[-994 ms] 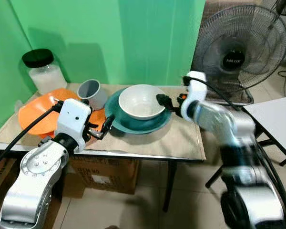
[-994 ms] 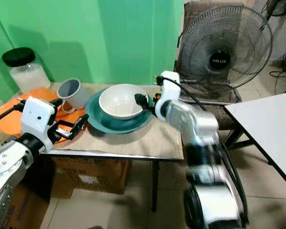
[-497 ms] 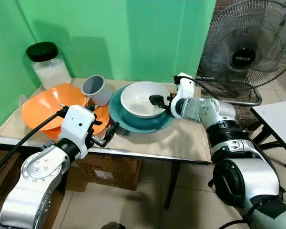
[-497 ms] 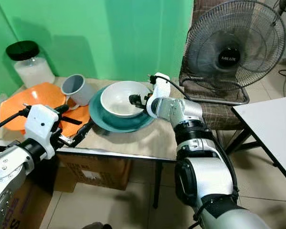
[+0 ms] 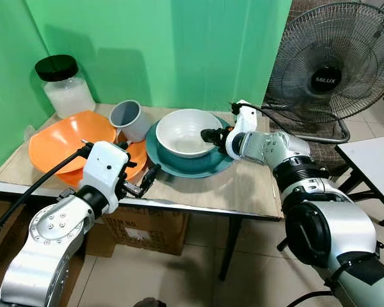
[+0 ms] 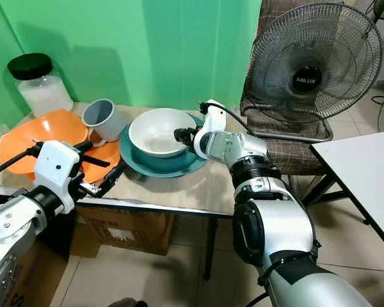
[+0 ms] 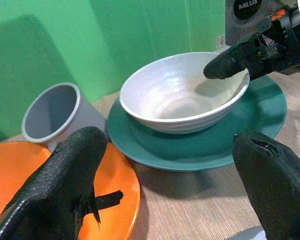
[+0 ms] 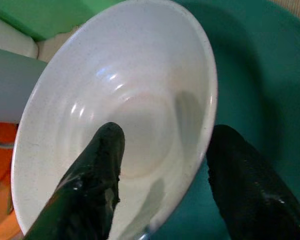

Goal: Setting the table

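Our right hand [image 8: 162, 192] straddles the white bowl's [image 5: 185, 131] near rim, fingers spread, seemingly not yet pinching, while our left hand [image 7: 165, 197] waits open.

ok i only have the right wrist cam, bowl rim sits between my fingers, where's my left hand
observer: The left hand is at the front edge of the table, over the rim of the orange plate, fingers wide apart and holding nothing.
operator: anything at the back i should know about
observer: A glass jar with a black lid stands at the far left corner, behind the orange bowl.
operator: and off to my right
observer: A standing fan is just past the table's right end, behind your right arm.
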{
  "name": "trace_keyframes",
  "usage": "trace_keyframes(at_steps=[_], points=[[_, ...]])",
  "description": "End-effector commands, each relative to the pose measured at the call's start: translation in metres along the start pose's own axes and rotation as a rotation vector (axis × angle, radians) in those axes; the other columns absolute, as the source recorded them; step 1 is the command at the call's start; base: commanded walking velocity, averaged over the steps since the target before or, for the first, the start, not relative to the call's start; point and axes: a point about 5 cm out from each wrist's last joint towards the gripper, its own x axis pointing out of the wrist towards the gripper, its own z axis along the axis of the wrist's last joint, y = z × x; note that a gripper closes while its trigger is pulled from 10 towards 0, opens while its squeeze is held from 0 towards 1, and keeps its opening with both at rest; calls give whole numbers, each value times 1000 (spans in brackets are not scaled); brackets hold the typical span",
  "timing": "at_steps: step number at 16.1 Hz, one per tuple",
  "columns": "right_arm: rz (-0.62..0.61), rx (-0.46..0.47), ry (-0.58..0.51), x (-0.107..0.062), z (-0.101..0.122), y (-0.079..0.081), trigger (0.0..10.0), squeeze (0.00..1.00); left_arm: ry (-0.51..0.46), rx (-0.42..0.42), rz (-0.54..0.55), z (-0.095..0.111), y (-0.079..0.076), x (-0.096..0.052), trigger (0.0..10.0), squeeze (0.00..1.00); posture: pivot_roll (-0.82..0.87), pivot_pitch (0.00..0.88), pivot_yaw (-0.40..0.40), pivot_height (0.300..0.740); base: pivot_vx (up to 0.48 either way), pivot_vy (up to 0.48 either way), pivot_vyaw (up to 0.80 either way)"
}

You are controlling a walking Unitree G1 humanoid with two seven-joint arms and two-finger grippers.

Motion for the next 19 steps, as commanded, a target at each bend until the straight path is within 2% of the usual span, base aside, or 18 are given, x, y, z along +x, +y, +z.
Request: trace_keyframes(at_steps=[1,7,9,11,13,19], points=[[17,21,-6,0,3,3,0,0,1,5,-6,1,-3,-1,10000,188,-71,38,18,740,0,0,0],[-14,46,23,3,-7,-4,0,0,4,5,-22,1,-4,-1,10000,188,-73,40,23,740,0,0,0],[-19,52,20,3,-7,-5,0,0,6,-3,-57,0,-7,-2,10000,188,-73,40,23,740,0,0,0],[-16,61,14,2,-5,-5,0,0,13,-20,-155,0,-16,-5,10000,188,-74,33,27,740,0,0,0],[-17,66,13,2,-6,-6,0,0,27,-16,-197,-2,-18,-5,10000,184,-73,26,29,740,0,0,0],[-4,95,-20,2,-1,-3,0,0,10,-4,-187,2,-12,-2,10000,184,-67,0,30,740,0,0,0]])
